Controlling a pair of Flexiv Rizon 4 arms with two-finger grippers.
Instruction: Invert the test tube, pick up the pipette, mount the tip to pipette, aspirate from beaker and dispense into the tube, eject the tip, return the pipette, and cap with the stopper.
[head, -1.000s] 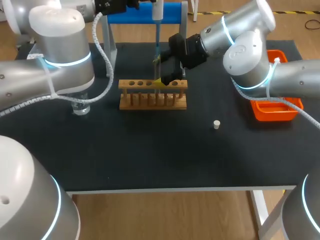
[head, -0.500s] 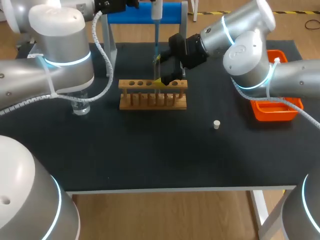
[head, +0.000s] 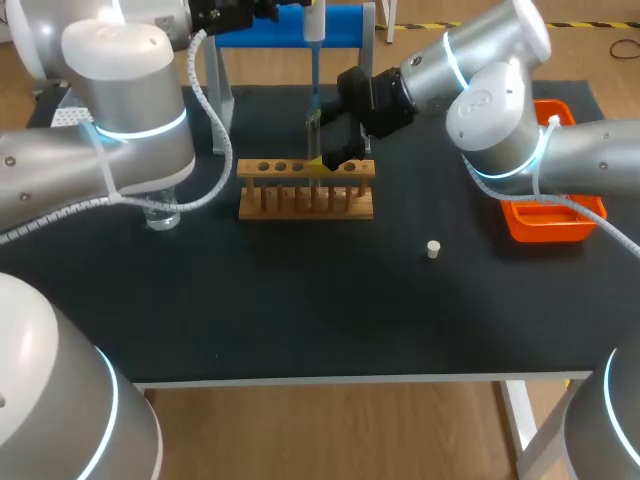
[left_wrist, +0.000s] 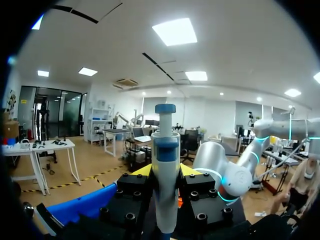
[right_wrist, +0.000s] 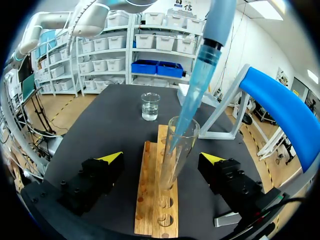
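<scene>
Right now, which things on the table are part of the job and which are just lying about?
Job: pipette, blue tip on it, test tube, beaker, stopper.
Not named in the task: wooden rack under the tube, orange tray, blue stand.

We counted one of nearly everything: one pipette (head: 315, 20) top centre, one tip (right_wrist: 192, 100), one test tube (right_wrist: 177, 155), one rack (head: 305, 205) mid-frame, one beaker (head: 160, 214) at left, one stopper (head: 433, 249) right of centre, one orange tray (head: 548, 228) at right, one blue stand (head: 345, 22) up top. Grippers were two: left gripper (left_wrist: 165, 172), right gripper (right_wrist: 162, 159). Rack holes were partly covered, so we left them uncounted.
</scene>
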